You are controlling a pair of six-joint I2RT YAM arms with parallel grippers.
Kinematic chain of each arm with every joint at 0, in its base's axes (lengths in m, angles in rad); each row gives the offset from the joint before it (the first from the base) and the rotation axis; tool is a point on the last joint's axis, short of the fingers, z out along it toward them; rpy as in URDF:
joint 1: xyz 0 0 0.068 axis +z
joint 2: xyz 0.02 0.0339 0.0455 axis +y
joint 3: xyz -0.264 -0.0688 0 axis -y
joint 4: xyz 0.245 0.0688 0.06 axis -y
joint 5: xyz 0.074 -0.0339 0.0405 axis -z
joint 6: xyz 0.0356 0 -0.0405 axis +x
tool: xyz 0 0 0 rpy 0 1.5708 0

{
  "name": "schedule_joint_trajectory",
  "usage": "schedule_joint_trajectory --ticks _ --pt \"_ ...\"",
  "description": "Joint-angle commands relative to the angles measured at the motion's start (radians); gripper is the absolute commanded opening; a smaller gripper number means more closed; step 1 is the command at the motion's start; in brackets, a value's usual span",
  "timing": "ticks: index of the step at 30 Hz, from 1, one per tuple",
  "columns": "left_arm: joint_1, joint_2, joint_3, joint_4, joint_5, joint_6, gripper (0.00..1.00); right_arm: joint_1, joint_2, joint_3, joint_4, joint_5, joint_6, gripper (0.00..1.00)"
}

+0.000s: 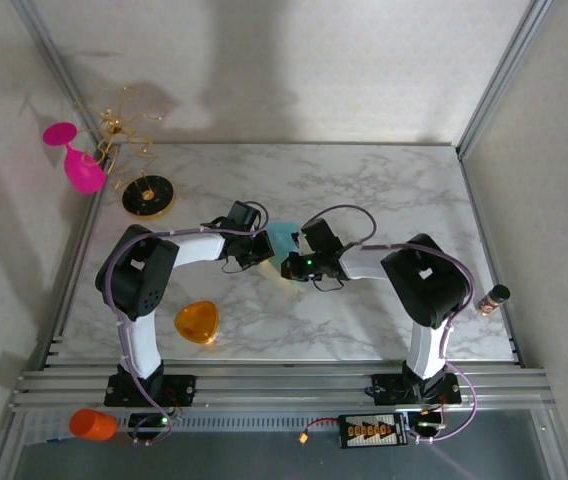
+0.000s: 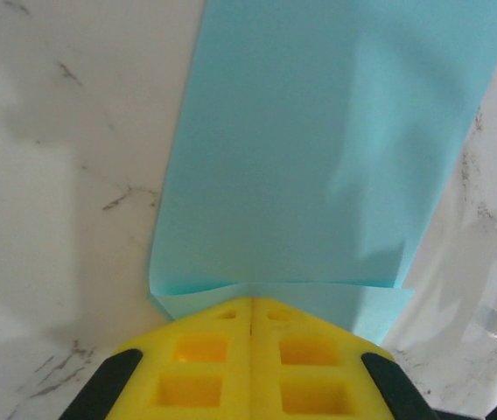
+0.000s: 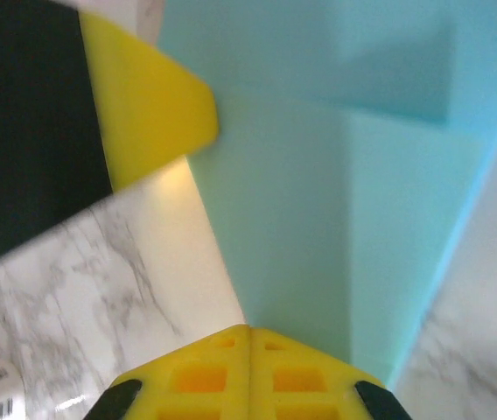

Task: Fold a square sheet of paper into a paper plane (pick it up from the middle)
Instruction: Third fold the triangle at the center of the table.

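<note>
The square sheet of paper point(image 1: 284, 238) lies near the middle of the bench point(image 1: 364, 190), between the two arms, with one narrow flap turned over along its near edge in the left wrist view. The left gripper point(image 2: 250, 302) has its jaws closed, their tips meeting on that folded edge. The right gripper point(image 3: 248, 331) is likewise closed, tips at another edge of the sheet. Whether either one pinches a layer or only presses it flat cannot be told. The likely trouble from here is the paper itself. It is thin and slick on marble, so if one arm drags while the other does not hold firm, the sheet may skid, and the crease would land crooked. Pulling in opposite directions could tear or crumple it. The two grippers are also very near each other, so a careless move could knock them together. As for containers, a pink glass point(image 1: 79, 160) leans at the far left by the frame post, and an orange cup point(image 1: 92, 424) lies on its side on the front rail. Nothing can be seen inside either, and both are well apart from the paper.
</note>
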Motion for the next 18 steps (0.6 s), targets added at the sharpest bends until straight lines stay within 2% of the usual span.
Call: schedule_joint_trajectory --ticks 1,9,12,15,18 --pt "0.025 0.077 -0.054 -0.136 -0.150 0.015 0.00 0.001 -0.056 -0.069 -0.111 -0.026 -0.071 0.00" --pt "0.023 0.065 -0.022 -0.124 -0.101 0.029 0.01 -0.001 -0.181 -0.132 -0.163 0.023 -0.079 0.00" --pt "0.026 0.044 -0.009 -0.054 0.024 0.017 0.06 -0.002 -0.245 -0.123 -0.094 0.037 -0.047 0.00" --pt "0.030 -0.008 0.007 0.012 0.114 -0.025 0.11 -0.009 -0.308 -0.113 -0.029 0.111 -0.013 0.07" --pt "0.048 -0.086 0.013 0.065 0.144 -0.063 0.21 -0.027 -0.323 -0.110 0.020 0.180 0.019 0.17"
